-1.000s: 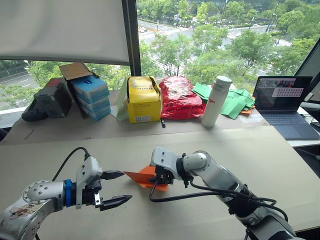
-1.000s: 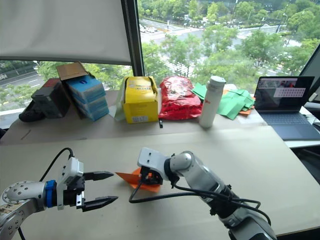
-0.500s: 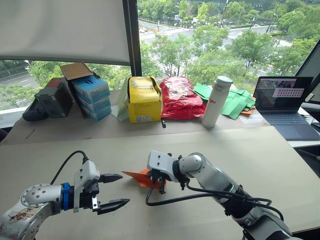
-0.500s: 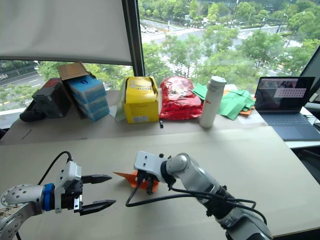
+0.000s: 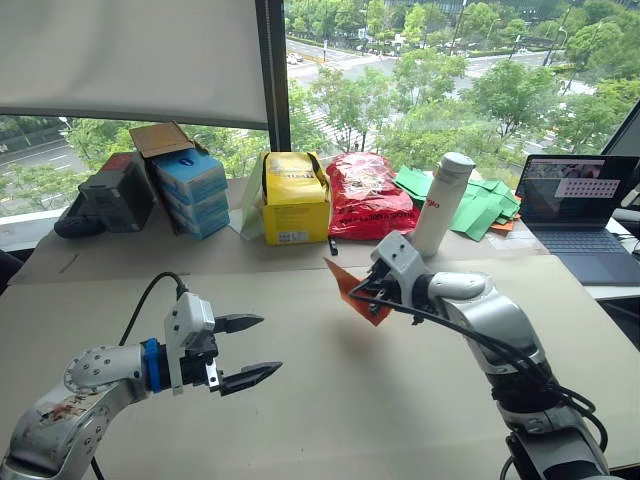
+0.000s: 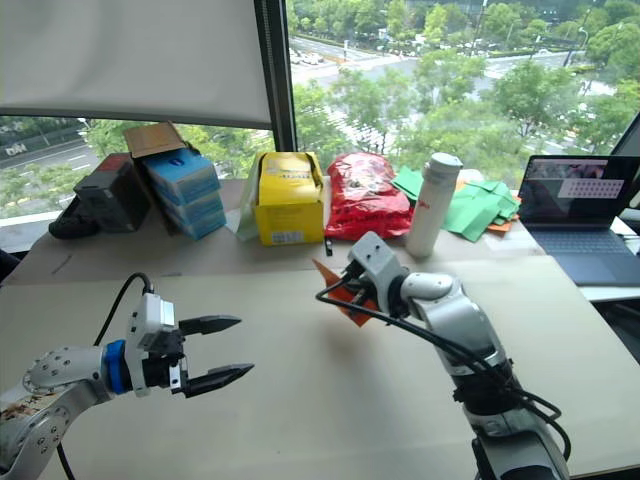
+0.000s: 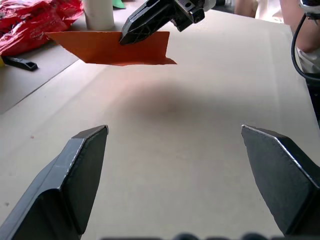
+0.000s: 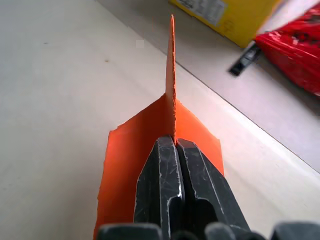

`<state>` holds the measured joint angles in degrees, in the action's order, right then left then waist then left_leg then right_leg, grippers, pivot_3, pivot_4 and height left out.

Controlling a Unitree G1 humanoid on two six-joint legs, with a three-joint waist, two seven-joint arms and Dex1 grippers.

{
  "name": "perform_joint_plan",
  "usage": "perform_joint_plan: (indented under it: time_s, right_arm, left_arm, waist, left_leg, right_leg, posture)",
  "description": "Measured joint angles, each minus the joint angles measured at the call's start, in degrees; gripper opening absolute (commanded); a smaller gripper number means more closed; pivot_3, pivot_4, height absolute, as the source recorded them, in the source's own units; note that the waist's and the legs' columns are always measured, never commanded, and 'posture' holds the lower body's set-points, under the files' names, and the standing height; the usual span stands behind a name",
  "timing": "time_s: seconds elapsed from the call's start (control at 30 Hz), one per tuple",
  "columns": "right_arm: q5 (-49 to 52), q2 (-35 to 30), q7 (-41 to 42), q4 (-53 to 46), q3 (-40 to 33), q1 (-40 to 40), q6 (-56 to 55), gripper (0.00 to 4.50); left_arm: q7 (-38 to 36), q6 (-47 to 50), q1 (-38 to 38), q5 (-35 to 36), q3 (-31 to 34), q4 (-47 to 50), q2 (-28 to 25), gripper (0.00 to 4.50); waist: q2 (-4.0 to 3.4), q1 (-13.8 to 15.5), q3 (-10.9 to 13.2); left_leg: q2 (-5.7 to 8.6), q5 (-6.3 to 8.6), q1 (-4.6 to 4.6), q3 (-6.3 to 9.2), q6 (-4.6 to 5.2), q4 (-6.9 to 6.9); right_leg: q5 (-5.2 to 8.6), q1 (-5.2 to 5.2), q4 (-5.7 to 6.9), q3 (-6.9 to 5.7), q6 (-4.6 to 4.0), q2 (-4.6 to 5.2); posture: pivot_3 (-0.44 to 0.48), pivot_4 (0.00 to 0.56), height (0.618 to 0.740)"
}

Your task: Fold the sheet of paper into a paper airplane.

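A wide beige table [image 5: 300, 420] spans the scene, and along its far edge by the window stand a laptop [image 5: 580, 205], a stack of blue boxes [image 5: 190, 190], a yellow box [image 5: 295, 197], a red bag [image 5: 365, 195], a pile of green paper pieces [image 5: 470, 200] and a white bottle [image 5: 440, 203]. Above the middle of the table the right gripper [image 5: 372, 290] is raised clear of the surface, with its two black fingers [image 8: 172, 185] pressed tightly together. Between them it pinches the paper airplane [image 5: 355, 290], a folded, pointed orange shape held in the air well above the tabletop, near the red bag and the bottle as seen from the head. In the right wrist view the central fold of the paper stands up as a thin vertical edge from between the closed fingers, with flat orange flaps spreading out to either side beneath it. In the left wrist view the same paper hangs as a long flat orange strip, casting a soft shadow on the table below. The left gripper [image 5: 245, 350] hovers low over the near left part of the table, its jaws spread wide apart and holding nothing, well apart from the paper and pointed toward it.
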<state>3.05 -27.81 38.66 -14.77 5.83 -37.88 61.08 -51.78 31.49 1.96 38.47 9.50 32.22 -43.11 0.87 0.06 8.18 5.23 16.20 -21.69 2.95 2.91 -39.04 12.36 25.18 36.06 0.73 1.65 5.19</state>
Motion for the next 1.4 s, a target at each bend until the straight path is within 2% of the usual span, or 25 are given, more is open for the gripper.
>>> perform_joint_plan:
  time_s: [0.1,0.23,0.4,0.63,0.73,0.93,1.07,1.17,1.3,1.4]
  right_arm:
    - [-0.51,-1.09,-5.26,0.73,-6.67,0.25,4.07,0.01]
    - [-2.86,-3.60,-11.56,3.25,-10.24,1.75,5.25,0.01]
    - [-4.12,-3.63,-16.52,5.86,-11.03,4.65,5.36,0.01]
    - [-3.85,-1.93,-19.90,7.90,-11.30,7.79,5.11,0.01]
    - [-3.32,-1.64,-20.35,7.94,-12.23,7.78,5.07,0.87]
    - [-0.52,-0.45,-20.84,7.53,-16.29,5.54,3.30,2.96]
    - [3.30,0.49,-18.49,2.83,-17.18,3.10,0.00,4.35]
    - [7.18,1.29,-14.76,-2.04,-16.63,4.09,-4.23,4.46]
    - [13.29,4.23,-7.25,-7.31,-13.33,12.21,-12.01,4.46]
    - [13.94,4.88,-3.70,-7.14,-11.22,19.08,-20.53,4.46]
  left_arm:
    - [2.82,2.33,3.19,1.46,-1.92,1.77,1.24,4.50]
    - [5.14,4.48,6.37,2.23,-4.15,2.18,2.37,4.50]
    - [6.67,6.32,10.45,2.57,-6.24,2.28,3.16,4.50]
    - [7.53,8.55,12.21,3.70,-7.19,3.23,2.94,4.50]
    - [7.40,8.57,12.71,3.84,-7.18,3.23,2.75,4.50]
    - [6.56,8.23,12.20,3.63,-7.11,3.12,2.34,4.50]
    - [6.29,6.97,9.39,2.61,-6.74,2.65,2.29,4.50]
    - [8.39,5.31,7.28,0.91,-5.30,1.14,3.91,4.50]
    - [15.50,1.17,4.06,-4.14,-2.61,-2.54,9.33,4.50]
    - [23.53,-2.70,2.18,-9.72,0.00,-6.05,14.56,4.50]
  waist:
    - [0.00,-0.32,0.00]
    - [0.00,-0.59,0.00]
    - [-0.01,-0.83,0.00]
    - [-0.01,-0.79,0.00]
    - [-0.01,-0.78,0.00]
    - [-0.01,-0.85,0.00]
    - [-0.02,-0.94,0.00]
    - [-0.02,-0.79,-0.01]
    - [-0.01,-0.49,-0.01]
    - [-0.02,-0.15,-0.01]
  left_leg:
    - [-0.02,-0.03,-0.06,-0.01,-0.05,0.00]
    - [-0.02,-0.07,-0.07,-0.03,-0.05,0.00]
    - [-0.02,-0.10,-0.06,-0.07,-0.02,0.00]
    - [-0.01,-0.12,-0.06,-0.09,-0.01,-0.01]
    - [-0.01,-0.12,-0.06,-0.09,-0.01,-0.02]
    - [-0.01,-0.12,-0.05,-0.10,-0.01,-0.02]
    - [-0.04,-0.12,-0.05,-0.10,-0.01,0.00]
    - [-0.03,-0.11,-0.02,-0.08,0.01,-0.01]
    - [0.00,-0.09,-0.01,-0.04,0.04,-0.02]
    - [0.03,-0.08,0.07,-0.05,0.06,-0.05]
  right_leg:
    - [-0.01,0.06,0.02,0.07,-0.01,-0.01]
    - [-0.01,0.04,0.04,0.10,-0.02,-0.01]
    - [-0.01,0.02,0.05,0.13,-0.02,-0.02]
    - [-0.01,0.02,0.05,0.13,-0.02,-0.04]
    - [-0.01,0.00,0.05,0.11,-0.02,-0.05]
    - [-0.01,0.01,0.06,0.10,-0.02,-0.07]
    - [-0.01,0.03,0.05,0.11,-0.02,-0.10]
    - [-0.01,-0.02,0.04,0.09,-0.02,-0.09]
    - [-0.01,-0.08,0.01,0.10,0.00,-0.04]
    - [-0.03,-0.13,0.00,0.06,0.03,-0.04]
  posture:
    - [0.000,0.150,0.740]
    - [0.000,0.150,0.740]
    - [0.000,0.150,0.740]
    - [0.000,0.150,0.740]
    - [0.000,0.150,0.740]
    - [0.000,0.150,0.740]
    - [0.000,0.150,0.740]
    - [0.000,0.150,0.740]
    - [0.000,0.150,0.740]
    - [0.000,0.150,0.740]
